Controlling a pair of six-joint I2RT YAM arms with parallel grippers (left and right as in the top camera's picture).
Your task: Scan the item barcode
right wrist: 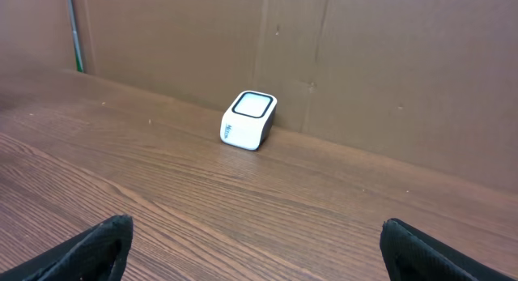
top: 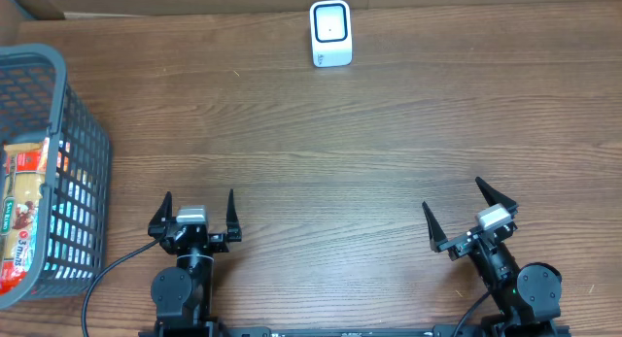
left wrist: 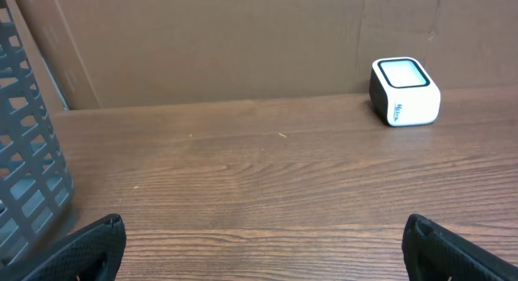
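Note:
A white scanner box (top: 330,33) with a dark-rimmed window stands at the table's far edge; it also shows as the scanner (left wrist: 404,91) in the left wrist view and the scanner (right wrist: 248,120) in the right wrist view. Packaged items (top: 24,213) lie inside a grey basket (top: 83,133) at the far left; no barcode is legible. My left gripper (top: 199,213) rests open near the front edge, left of centre, nothing between its fingers. My right gripper (top: 468,211) is open too, at the front right, and holds nothing.
The grey basket wall (left wrist: 24,143) rises close on the left of the left gripper. A brown cardboard wall (right wrist: 364,62) backs the table behind the scanner. Bare wood table (top: 330,152) lies between the grippers and the scanner.

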